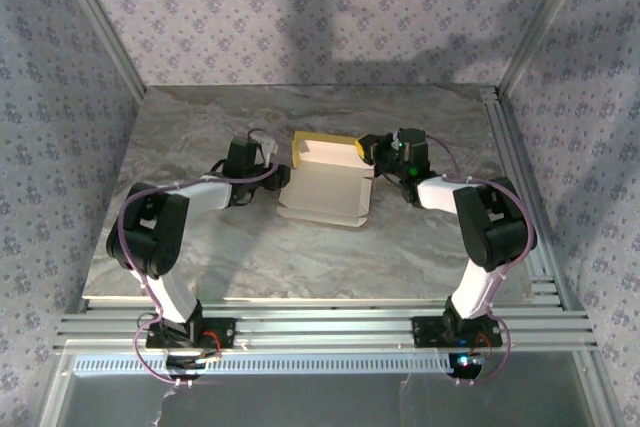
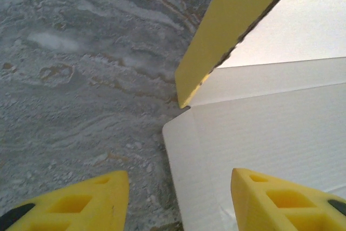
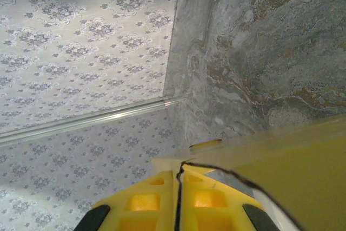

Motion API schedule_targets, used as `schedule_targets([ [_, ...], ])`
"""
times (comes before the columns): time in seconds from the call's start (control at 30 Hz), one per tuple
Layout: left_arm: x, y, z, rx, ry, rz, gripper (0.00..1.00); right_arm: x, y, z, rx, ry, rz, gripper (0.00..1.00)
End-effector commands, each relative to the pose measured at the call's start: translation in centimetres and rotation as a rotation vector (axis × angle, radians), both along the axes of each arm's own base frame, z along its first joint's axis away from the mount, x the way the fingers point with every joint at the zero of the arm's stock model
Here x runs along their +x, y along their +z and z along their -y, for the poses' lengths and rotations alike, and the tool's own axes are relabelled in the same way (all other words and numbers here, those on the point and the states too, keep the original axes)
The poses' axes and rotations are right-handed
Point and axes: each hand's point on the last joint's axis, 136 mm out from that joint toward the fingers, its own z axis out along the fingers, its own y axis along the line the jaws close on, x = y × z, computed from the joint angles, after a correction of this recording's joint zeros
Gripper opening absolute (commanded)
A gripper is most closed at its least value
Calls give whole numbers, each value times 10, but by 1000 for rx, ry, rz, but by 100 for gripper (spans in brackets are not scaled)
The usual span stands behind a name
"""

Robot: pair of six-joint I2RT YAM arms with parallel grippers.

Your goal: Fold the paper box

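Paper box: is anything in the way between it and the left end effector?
No, nothing visible stands between them. The left end effector is open right at the thin white-and-yellow cardboard paper box, whose edge lies between its yellow fingers over the grey marbled table.

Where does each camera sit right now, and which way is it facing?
Top external: above and behind the bases, looking down at the table; both arms, left gripper and right gripper flanking the paper box.
Left wrist: on the left arm, looking down at the box's white panel and raised yellow flap; its open fingers show.
Right wrist: on the right arm, facing across the table to the patterned wall; its fingers shut on the box's yellow edge.
Shared: all see box and table.
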Motion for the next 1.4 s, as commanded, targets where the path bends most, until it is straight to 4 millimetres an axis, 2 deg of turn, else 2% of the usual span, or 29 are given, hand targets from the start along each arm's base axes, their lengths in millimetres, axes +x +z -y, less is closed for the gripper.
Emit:
schedule_targets([
  [0.0, 16, 18, 25, -31, -62, 71, 53, 4, -9, 4, -33, -15, -32, 0],
  [0.1, 22, 17, 37, 0, -64, 80, 55, 4, -9, 4, -34, -14, -33, 0],
  [0.2, 31, 13, 41, 37, -33, 78, 56, 4, -9, 4, -34, -15, -32, 0],
  [0.47, 55, -2, 32, 118, 79, 30, 55, 5, -7, 4, -30, -12, -29, 0],
  [0.6, 59, -16, 28, 144, 107, -4, 50, 5, -7, 4, -27, -12, -28, 0],
  [0.83, 63, -31, 30, 147, 139, -20, 37, 7, -6, 3, -26, -11, -26, 0],
  [0.97, 68, -29, 37, 131, 135, -20, 22, 6, -8, 3, -27, -11, -30, 0],
  [1.03, 69, -29, 38, 142, 140, -22, 8, 7, -8, 3, -26, -12, -33, 0],
  [1.1, 69, -27, 36, 149, 177, -20, 0, 8, -8, 2, -26, -10, -31, 0],
  [1.2, 64, -22, 21, 212, 274, -19, 0, 8, -7, 2, -32, 0, -28, 0],
  [1.3, 54, -19, 12, 267, 311, 8, 0, 6, 0, 3, -58, 17, 8, 24],
  [1.37, 48, -19, 4, 292, 330, 15, 0, -1, 13, 8, -85, 27, 48, 40],
])
